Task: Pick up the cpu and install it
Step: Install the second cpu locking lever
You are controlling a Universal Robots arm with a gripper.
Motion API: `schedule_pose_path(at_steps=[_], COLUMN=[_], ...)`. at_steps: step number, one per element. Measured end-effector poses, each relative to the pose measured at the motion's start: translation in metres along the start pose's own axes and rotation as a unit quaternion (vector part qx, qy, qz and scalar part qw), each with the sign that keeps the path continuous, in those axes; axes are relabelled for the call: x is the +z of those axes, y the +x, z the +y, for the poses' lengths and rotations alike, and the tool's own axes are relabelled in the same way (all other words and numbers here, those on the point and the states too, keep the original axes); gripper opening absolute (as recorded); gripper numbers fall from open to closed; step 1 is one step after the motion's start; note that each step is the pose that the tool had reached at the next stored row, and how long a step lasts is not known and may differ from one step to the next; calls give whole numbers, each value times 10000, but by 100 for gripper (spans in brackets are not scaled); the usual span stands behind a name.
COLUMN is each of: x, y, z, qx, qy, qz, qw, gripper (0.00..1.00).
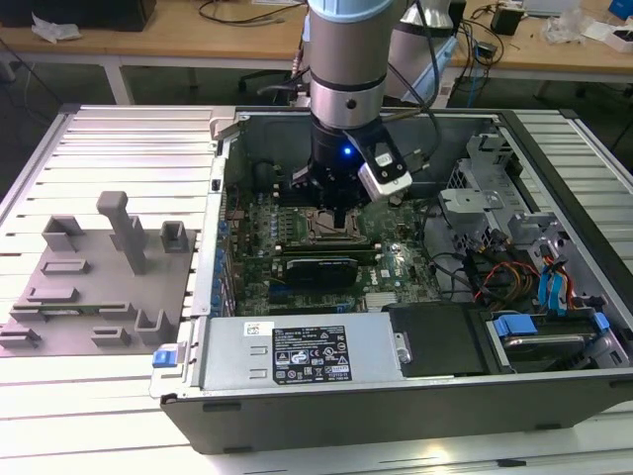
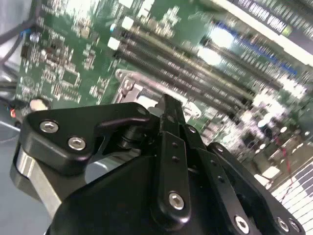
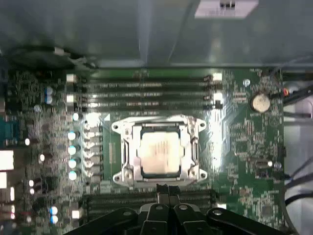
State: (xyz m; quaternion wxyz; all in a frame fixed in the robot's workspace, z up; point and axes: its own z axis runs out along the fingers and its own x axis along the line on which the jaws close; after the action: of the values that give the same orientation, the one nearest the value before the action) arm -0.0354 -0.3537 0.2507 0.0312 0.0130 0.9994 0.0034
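The cpu (image 3: 159,154), a silvery square chip, lies flat inside the metal-framed socket (image 3: 122,152) on the green motherboard (image 3: 244,142). In the exterior view my gripper (image 1: 341,220) hangs straight down inside the open computer case (image 1: 396,416), just over the socket (image 1: 318,234), and hides part of it. My gripper (image 3: 167,189) is shut, its black fingertips pressed together with nothing between them, a little to one side of the cpu and above the board. In the second wrist view the fingers (image 2: 168,127) stand together over the socket frame (image 2: 128,83).
Memory slots (image 3: 142,93) run along both sides of the socket. A black card (image 1: 318,269) and the power supply (image 1: 297,351) lie toward the case's front. Drive cages and cables (image 1: 514,257) crowd the exterior view's right. A grey fixture plate (image 1: 89,287) rests on the table at the left.
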Motion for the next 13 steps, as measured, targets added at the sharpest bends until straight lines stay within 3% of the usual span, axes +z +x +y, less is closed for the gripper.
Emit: schedule_pose_path(at_steps=[1, 5, 13], x=[7, 55, 143], y=[-4, 105, 212], z=[-122, -141, -157], qx=[0, 2, 4], qy=[0, -29, -66], qz=[4, 4, 6], qw=[10000, 10000, 10000], gripper=[11, 11, 11])
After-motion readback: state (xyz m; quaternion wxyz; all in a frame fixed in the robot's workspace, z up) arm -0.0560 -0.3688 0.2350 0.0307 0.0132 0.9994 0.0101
